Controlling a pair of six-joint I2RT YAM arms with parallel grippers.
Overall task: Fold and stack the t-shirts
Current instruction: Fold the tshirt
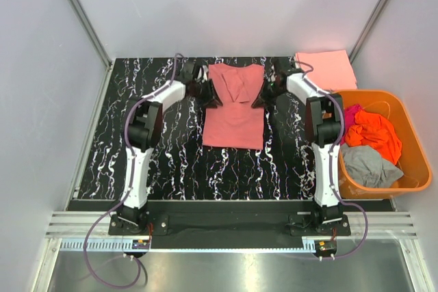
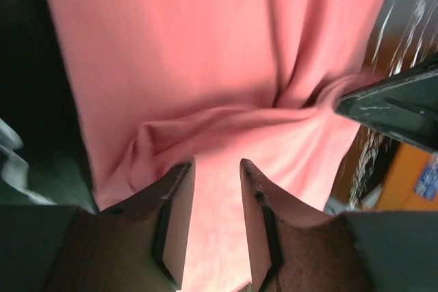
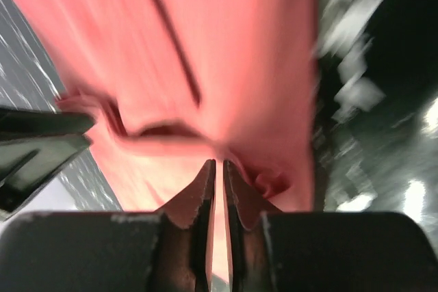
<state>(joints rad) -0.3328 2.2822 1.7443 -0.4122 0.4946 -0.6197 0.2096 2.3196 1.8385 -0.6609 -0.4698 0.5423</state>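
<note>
1. The salmon-pink t-shirt (image 1: 233, 124) lies spread on the black marbled table (image 1: 171, 155), at the middle of its far half, with the upper part folded in and creased.
2. The left gripper (image 1: 213, 99) is at the left edge of this t-shirt, about halfway down. In the left wrist view its fingers (image 2: 179, 200) stand partly apart. Pink cloth fills the gap, but no pinch on it is visible.
3. The right gripper (image 1: 257, 101) is at the opposite edge. In the right wrist view its fingers (image 3: 205, 189) are almost together, with a thin strip of the cloth showing between them.
4. A peach-pink t-shirt (image 1: 325, 70) lies folded at the far right corner of the table.
5. An orange basket (image 1: 383, 191) at the right edge holds an orange t-shirt (image 1: 373, 131), a magenta t-shirt (image 1: 352, 114) and a grey t-shirt (image 1: 369, 165), all crumpled.
</note>
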